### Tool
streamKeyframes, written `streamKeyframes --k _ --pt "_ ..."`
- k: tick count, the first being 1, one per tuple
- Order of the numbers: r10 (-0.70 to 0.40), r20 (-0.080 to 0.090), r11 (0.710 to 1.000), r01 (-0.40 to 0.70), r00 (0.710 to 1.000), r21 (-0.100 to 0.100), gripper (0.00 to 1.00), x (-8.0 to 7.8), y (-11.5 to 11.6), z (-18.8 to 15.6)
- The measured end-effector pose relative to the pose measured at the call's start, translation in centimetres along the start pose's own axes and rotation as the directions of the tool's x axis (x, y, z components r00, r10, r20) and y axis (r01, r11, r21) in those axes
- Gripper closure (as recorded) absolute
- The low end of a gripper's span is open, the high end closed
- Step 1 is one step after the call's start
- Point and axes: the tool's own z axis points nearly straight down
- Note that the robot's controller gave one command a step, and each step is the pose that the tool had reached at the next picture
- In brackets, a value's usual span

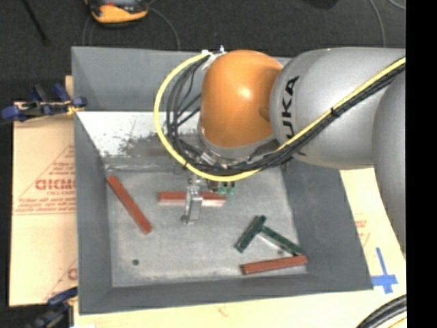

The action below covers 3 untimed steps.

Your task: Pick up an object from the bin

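Observation:
My gripper (pixel 192 206) hangs below the orange wrist cover in the middle of the bin. It reaches down across a short red bar (pixel 172 197) that lies flat and level on the bin floor, with one end of the bar showing on each side of the gripper. Another red bar (pixel 128 204) lies slanted to the left, apart from the gripper.
Two dark green bars (pixel 250 234) (pixel 283 241) meet in a V at the lower right, and another red bar (pixel 273 265) lies just below them near the front wall. A small dark speck (pixel 135 262) sits at the front left. The arm covers the bin's back right.

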Motion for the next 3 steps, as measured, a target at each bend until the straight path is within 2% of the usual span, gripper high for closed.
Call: streamKeyframes --k 1,2,3 --pt "-0.011 0.008 1.0 0.011 1.0 0.0 0.0 -2.4 -4.6 6.6" --pt "-0.099 -0.002 0.995 0.099 0.995 0.003 0.0 -3.8 -7.0 14.5" --pt "0.049 0.004 0.999 -0.049 0.999 -0.001 0.0 -5.1 -7.6 14.0"
